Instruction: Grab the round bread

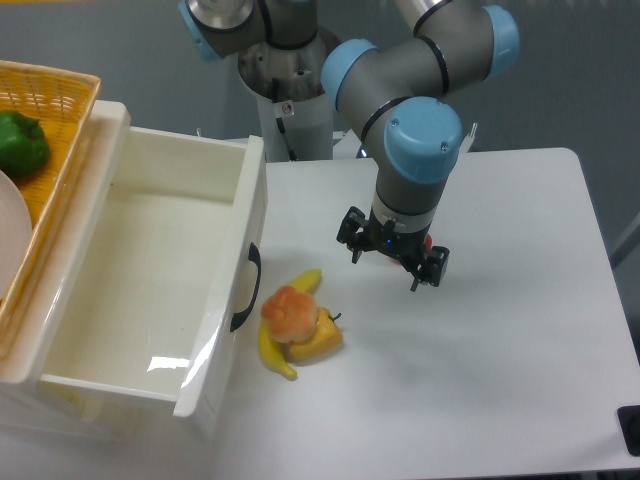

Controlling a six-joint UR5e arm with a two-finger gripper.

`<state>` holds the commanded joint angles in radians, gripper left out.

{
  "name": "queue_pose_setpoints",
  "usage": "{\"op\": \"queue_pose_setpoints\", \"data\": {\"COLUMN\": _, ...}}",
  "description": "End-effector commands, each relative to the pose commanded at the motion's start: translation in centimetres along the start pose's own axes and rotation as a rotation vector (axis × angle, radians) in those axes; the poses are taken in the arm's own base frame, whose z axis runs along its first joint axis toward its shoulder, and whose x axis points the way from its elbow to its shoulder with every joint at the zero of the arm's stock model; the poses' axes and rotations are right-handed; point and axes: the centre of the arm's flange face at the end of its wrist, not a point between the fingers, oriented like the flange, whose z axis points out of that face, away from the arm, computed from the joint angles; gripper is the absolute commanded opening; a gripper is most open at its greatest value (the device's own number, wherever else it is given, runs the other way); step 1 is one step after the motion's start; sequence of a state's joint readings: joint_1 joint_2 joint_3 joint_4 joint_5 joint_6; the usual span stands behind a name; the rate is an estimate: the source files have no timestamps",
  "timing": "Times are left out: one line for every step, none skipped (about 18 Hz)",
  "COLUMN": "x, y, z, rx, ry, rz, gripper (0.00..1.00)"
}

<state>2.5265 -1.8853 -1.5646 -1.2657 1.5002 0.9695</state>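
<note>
The gripper (394, 263) hangs just right of the frame's centre, pointing down at the white table (520, 300), its two black fingers spread apart with nothing between them. A small red spot shows just behind the fingers, too small to make out. Above it the grey arm with pale blue joint caps (424, 137) rises toward the top of the frame.

Down and to the left of the gripper, near but apart from it, lies a small heap of food. The round bread (291, 311) sits on top of it, orange-tan with paler patches, resting against the yellow-orange blocky piece (318, 340) to its lower right. The yellow banana (278, 350) curves beneath both, one end poking out toward the upper right and the other toward the bottom of the frame.

Just left of the heap stands a white drawer (150, 280) pulled open, its black handle (246, 288) facing the bread. At the upper left edge a woven yellow basket (50, 90) holds a green pepper (20, 143)
</note>
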Motion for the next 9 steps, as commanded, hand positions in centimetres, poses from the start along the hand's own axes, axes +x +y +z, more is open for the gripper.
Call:
{"op": "queue_pose_setpoints", "data": {"x": 0.1, "y": 0.0, "z": 0.3, "rx": 0.004, "ry": -0.001, "rz": -0.003, "gripper": 1.0}}
{"op": "queue_pose_setpoints", "data": {"x": 0.1, "y": 0.0, "z": 0.4, "rx": 0.013, "ry": 0.003, "rz": -0.006, "gripper": 1.0}}
{"op": "queue_pose_setpoints", "data": {"x": 0.2, "y": -0.1, "z": 0.6, "rx": 0.019, "ry": 0.011, "rz": -0.006, "gripper": 1.0}}
{"op": "queue_pose_setpoints", "data": {"x": 0.3, "y": -0.1, "z": 0.8, "rx": 0.022, "ry": 0.019, "rz": -0.006, "gripper": 1.0}}
{"op": "queue_pose_setpoints", "data": {"x": 0.5, "y": 0.0, "z": 1.2, "rx": 0.023, "ry": 0.029, "rz": -0.009, "gripper": 1.0}}
{"op": "queue_pose_setpoints", "data": {"x": 0.6, "y": 0.1, "z": 1.7, "rx": 0.019, "ry": 0.039, "rz": -0.016, "gripper": 1.0}}
{"op": "queue_pose_setpoints", "data": {"x": 0.9, "y": 0.3, "z": 2.3, "rx": 0.017, "ry": 0.051, "rz": -0.026, "gripper": 1.0}}
{"op": "queue_pose_setpoints", "data": {"x": 1.0, "y": 0.2, "z": 2.4, "rx": 0.022, "ry": 0.057, "rz": -0.029, "gripper": 1.0}}
{"op": "queue_pose_setpoints", "data": {"x": 1.1, "y": 0.1, "z": 2.7, "rx": 0.027, "ry": 0.068, "rz": -0.03, "gripper": 1.0}}
